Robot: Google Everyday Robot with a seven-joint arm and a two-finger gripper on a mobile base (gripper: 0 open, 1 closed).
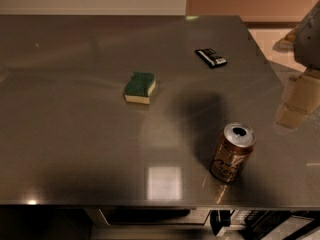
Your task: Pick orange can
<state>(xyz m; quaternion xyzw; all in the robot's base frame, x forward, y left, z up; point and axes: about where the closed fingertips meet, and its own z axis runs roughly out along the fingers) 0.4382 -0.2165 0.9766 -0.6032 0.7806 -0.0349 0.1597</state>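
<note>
The orange can [232, 152] stands upright on the steel table [75, 149], near its front edge and right of the middle. It is orange-brown with a silver opened top and dark cursive lettering on a pale patch. My gripper [296, 104] hangs at the right edge of the view, pale and blocky, above the table's right side. It is to the right of the can and a little farther back, apart from it and holding nothing that I can see.
A green sponge with a yellow base [140, 87] lies near the table's middle. A small black flat packet [210, 57] lies toward the back right. The table's right edge runs close to the gripper, with pale floor beyond.
</note>
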